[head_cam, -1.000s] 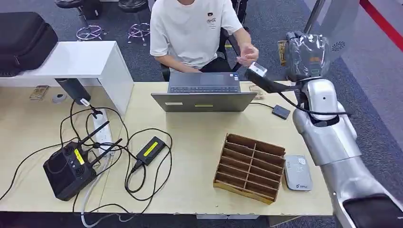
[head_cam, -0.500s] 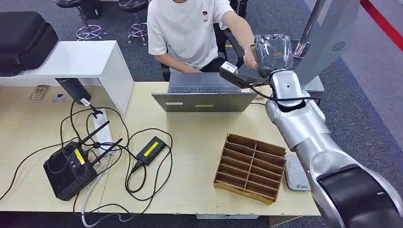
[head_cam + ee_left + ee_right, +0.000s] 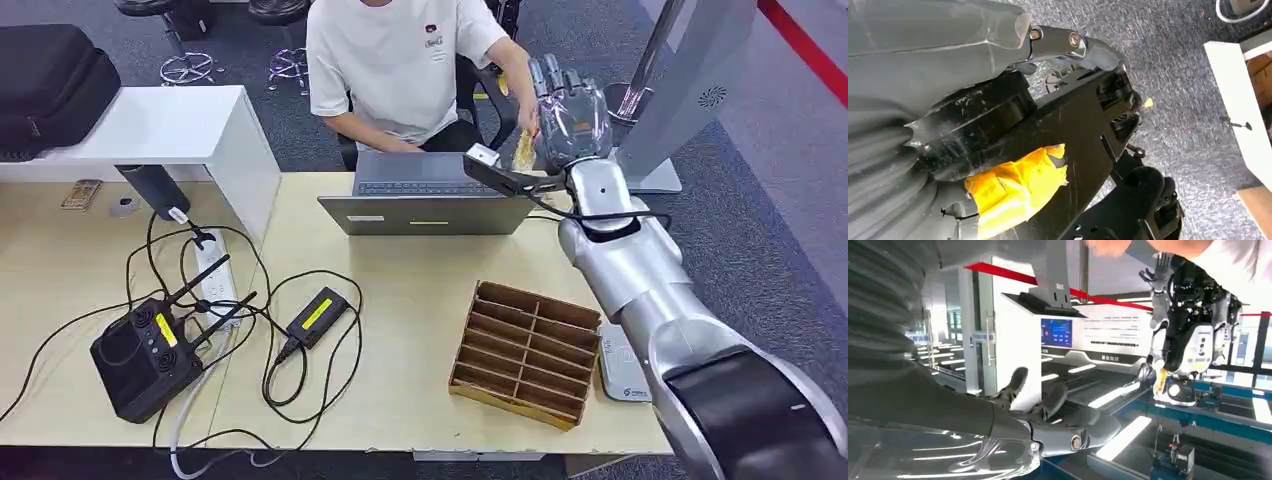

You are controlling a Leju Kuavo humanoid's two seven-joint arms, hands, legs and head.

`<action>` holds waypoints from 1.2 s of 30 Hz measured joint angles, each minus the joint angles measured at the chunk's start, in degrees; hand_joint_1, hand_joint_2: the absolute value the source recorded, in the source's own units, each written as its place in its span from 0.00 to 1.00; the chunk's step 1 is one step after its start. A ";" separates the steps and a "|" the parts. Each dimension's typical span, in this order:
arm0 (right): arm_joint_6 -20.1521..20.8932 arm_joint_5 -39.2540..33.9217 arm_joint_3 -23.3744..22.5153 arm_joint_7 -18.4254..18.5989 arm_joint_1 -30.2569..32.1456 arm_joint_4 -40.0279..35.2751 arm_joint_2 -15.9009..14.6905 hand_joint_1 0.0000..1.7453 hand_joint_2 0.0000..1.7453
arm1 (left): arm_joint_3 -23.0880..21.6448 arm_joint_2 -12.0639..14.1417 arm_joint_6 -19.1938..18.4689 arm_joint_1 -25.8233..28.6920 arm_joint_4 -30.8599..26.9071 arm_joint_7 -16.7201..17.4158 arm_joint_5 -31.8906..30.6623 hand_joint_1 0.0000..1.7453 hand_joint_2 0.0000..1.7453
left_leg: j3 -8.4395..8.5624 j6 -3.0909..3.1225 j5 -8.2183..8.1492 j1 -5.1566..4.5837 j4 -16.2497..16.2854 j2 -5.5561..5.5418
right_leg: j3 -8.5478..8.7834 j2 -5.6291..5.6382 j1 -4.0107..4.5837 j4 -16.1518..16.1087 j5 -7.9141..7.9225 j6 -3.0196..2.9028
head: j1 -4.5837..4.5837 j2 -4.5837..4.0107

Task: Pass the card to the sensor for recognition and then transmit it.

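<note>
My right hand (image 3: 572, 112), under a clear plastic cover, is raised beyond the laptop toward the seated person, with its fingers stretched upward. A small yellowish card (image 3: 524, 149) hangs just beside it, pinched from above by the person's hand (image 3: 526, 122). In the right wrist view the thumb and fingers (image 3: 1050, 407) are spread with nothing between them. The grey card sensor (image 3: 622, 366) lies on the table at the right, next to the wooden slotted box (image 3: 527, 352). My left hand (image 3: 953, 45) hangs low over the carpet, thumb straight, holding nothing.
An open laptop (image 3: 430, 196) stands in front of the person. A black router (image 3: 140, 356), a power strip (image 3: 213, 272), an adapter (image 3: 317, 315) and tangled cables cover the table's left half. A white shelf (image 3: 175, 125) and a black case (image 3: 50, 80) are at the back left.
My right arm has swung left toward the person with the card. The person's hand has reached over and taken hold of the card, and my fingers have spread.
</note>
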 joint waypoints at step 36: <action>17.60 -9.45 -19.09 6.17 28.02 -8.41 -56.21 0.00 1.00 | 4.42 0.42 0.29 1.18 0.00 2.51 6.71 0.00 1.00 | -0.47 0.53 -0.30 0.03 0.27 -1.72 | 0.35 -1.72 0.02 -0.35 -0.47 0.45 | 0.00 0.00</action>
